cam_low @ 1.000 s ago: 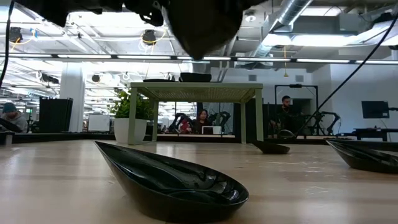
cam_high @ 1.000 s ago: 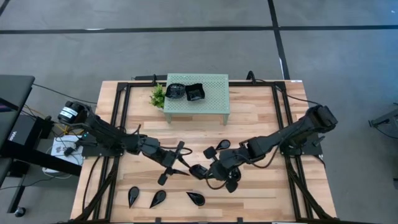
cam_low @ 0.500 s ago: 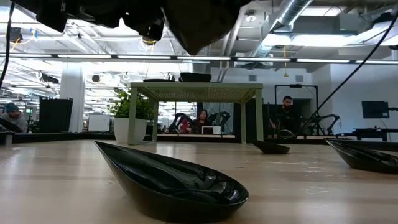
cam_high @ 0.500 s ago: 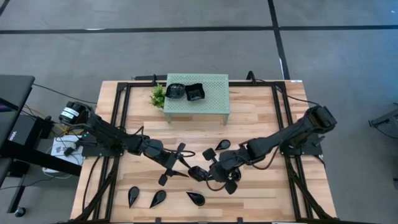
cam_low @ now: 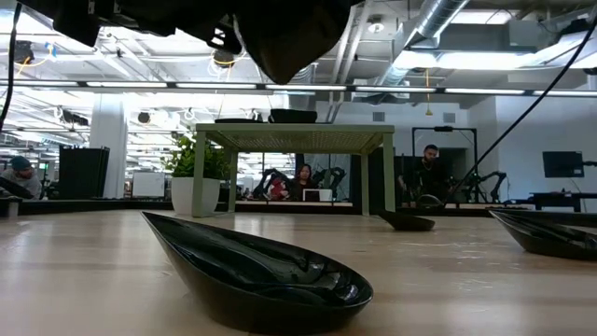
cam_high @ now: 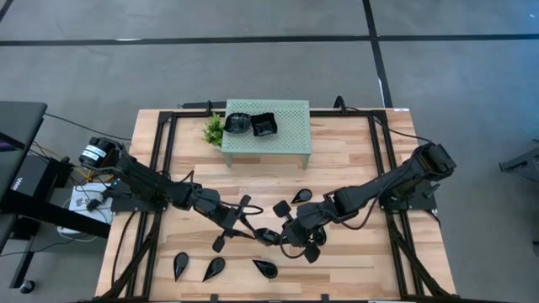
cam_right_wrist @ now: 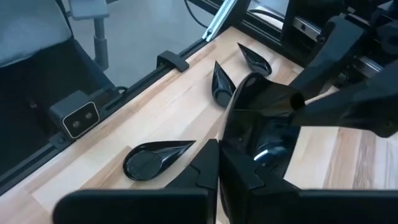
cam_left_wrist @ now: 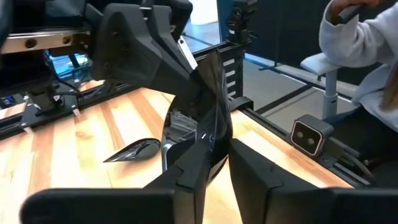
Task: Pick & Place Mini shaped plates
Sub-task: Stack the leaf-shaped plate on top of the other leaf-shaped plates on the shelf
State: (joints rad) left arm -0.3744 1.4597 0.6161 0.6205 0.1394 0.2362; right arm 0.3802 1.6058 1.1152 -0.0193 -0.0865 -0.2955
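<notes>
**A:** What is sitting at the left front of the pale wooden table [cam_high: 354, 143]?

**B:** Three glossy black teardrop plates [cam_high: 214, 268] are lying in a row near the front edge, well apart from both arms.

**A:** And the left gripper [cam_left_wrist: 216, 151]?

**B:** It is reaching over the middle of the table. Its fingers are pinching one rim of a glossy black mini plate [cam_right_wrist: 261, 118], which is hanging on edge above the wood between the two grippers.

**A:** So the right gripper [cam_right_wrist: 221, 152] is gripping it too?

**B:** Yes. It is facing the left one, with its fingers pressing together on the opposite rim of the same plate. A lone black teardrop plate [cam_high: 299, 196] is lying on the table just behind it.

**A:** What is standing at the back?

**B:** A small green plant [cam_high: 214, 130] is standing just beside a mint-green perforated stand [cam_high: 286, 135]. The stand is carrying a roundish black plate [cam_high: 237, 123] and a square black plate [cam_high: 264, 125], side by side on top.
</notes>
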